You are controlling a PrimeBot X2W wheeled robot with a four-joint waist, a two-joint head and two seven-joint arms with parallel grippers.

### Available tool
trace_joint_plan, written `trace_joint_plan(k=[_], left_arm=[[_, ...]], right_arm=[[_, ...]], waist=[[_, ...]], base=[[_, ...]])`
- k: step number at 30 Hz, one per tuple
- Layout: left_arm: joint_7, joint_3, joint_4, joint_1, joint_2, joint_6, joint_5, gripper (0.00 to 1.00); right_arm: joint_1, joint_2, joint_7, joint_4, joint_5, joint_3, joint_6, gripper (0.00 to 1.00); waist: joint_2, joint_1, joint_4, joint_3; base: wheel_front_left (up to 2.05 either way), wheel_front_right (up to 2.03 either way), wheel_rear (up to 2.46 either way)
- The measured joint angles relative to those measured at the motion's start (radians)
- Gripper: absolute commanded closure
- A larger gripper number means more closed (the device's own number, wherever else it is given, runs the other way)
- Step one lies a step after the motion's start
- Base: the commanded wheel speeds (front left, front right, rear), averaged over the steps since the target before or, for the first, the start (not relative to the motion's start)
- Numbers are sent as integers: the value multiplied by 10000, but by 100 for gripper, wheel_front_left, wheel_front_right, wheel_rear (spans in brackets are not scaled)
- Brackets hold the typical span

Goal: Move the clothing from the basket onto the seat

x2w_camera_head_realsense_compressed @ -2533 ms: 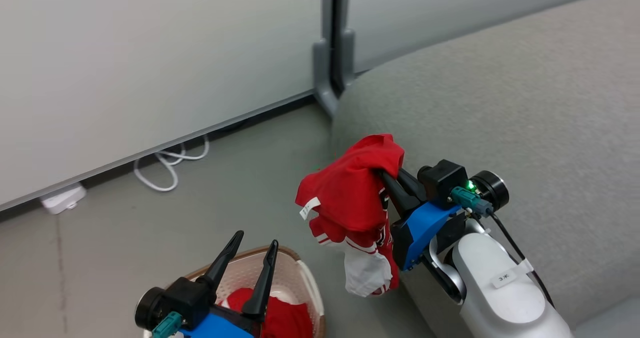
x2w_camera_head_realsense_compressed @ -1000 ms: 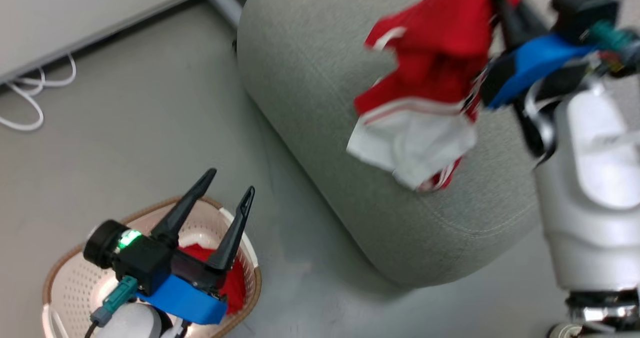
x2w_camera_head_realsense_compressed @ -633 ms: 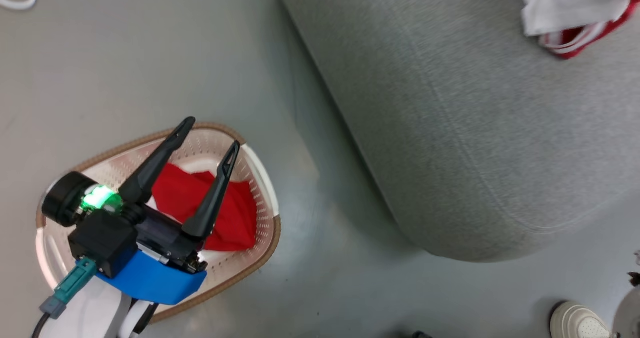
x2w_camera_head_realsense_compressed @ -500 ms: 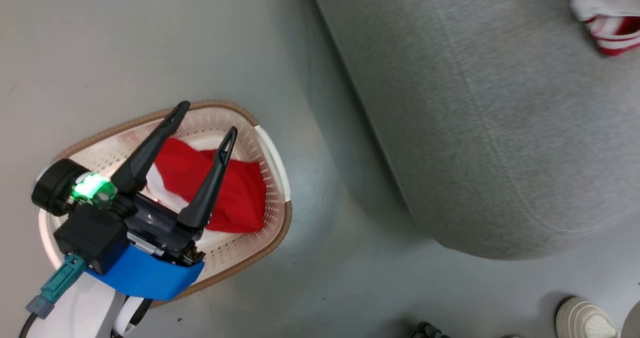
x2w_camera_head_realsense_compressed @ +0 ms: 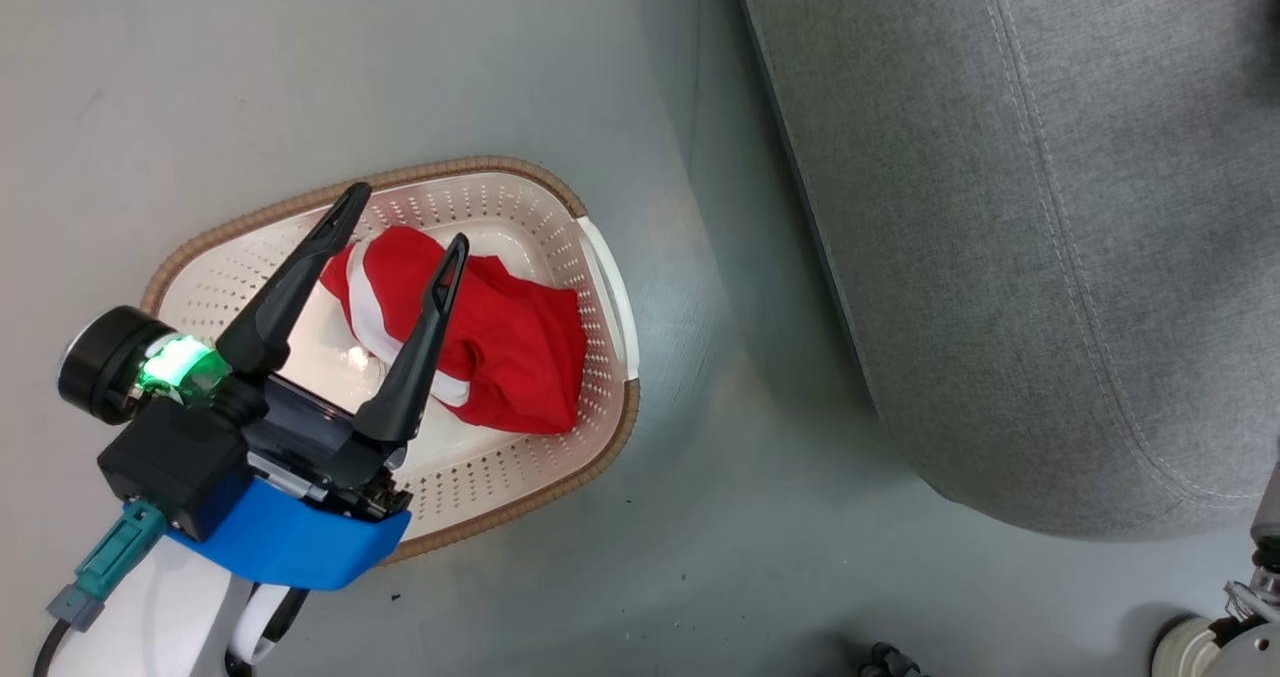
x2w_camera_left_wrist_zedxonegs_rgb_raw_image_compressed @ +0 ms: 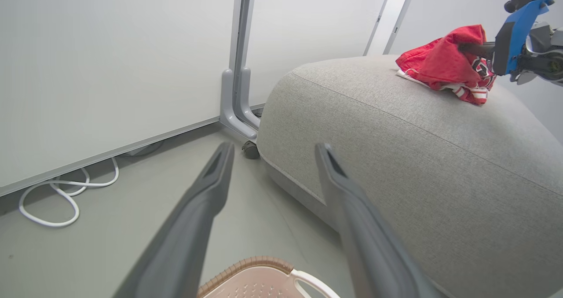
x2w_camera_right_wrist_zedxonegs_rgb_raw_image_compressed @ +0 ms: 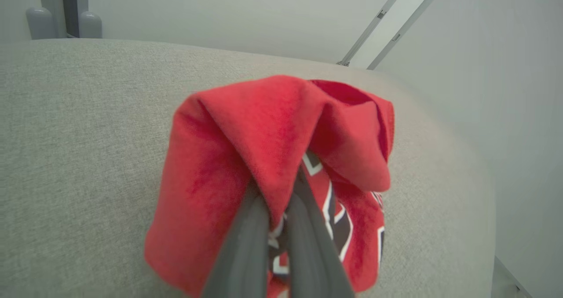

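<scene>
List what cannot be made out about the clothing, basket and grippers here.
1. Print on the lettered garment: right wrist view, folds and the shut right gripper cover most of it.
2. Lower-left part of the basket: head view, behind the open left gripper.
3. Underside of the second garment: head view, bunched on itself.
4. Most of the basket: left wrist view, cut by the bottom edge.

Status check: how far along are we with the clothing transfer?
Done: the lettered red garment lies on the grey seat. In hand: the right pincer is shut on it, release pending. Left: the other red garment lies in the basket, with the open left pincer over it.
</scene>
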Motion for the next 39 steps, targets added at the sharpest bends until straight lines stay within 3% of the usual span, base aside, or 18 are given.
trace_joint_plan(k=[1, 3, 4, 14, 19, 30, 39], left_arm=[[0, -4, 31, 3, -40, 0, -31, 0], [0, -17, 96, 3, -113, 0, -46, 0], [0, -36, 150, 3, -159, 0, -52, 0], [2, -178, 1005, 230, -1081, 0, -351, 0], [0, -36, 1705, 689, -1737, 0, -746, 0], [0, 1444, 2878, 2309, -2826, 0, -788, 0], [-2, 3055, 3469, 3394, -3335, 0, -284, 0]], right_arm=[[37, 25, -13, 50, -36, -2, 0, 100], [98, 48, -130, 77, -163, 77, 0, 24], [117, 40, -169, 84, -213, 146, 0, 0], [1108, -140, -414, 186, -221, 1530, 0, 0], [2056, -274, -481, 184, 384, 2560, 0, 0], [4807, -211, -420, -1436, 2522, 5195, -2, 0], [7100, 109, -387, -2980, 3319, 6086, -2, 0]], waist=[[0, 0, 4, -58], [0, 0, 23, -184], [0, 0, 36, -256], [0, -1, 224, -1654], [0, -2, 425, -2799], [1, -4, 1078, -5394], [1, -5, 2000, -6695]], base=[[0, 0, 0], [0, 0, 0], [0, 0, 0], [0, 0, 0], [0, 0, 0], [0, 0, 0], [0, 0, 0]])
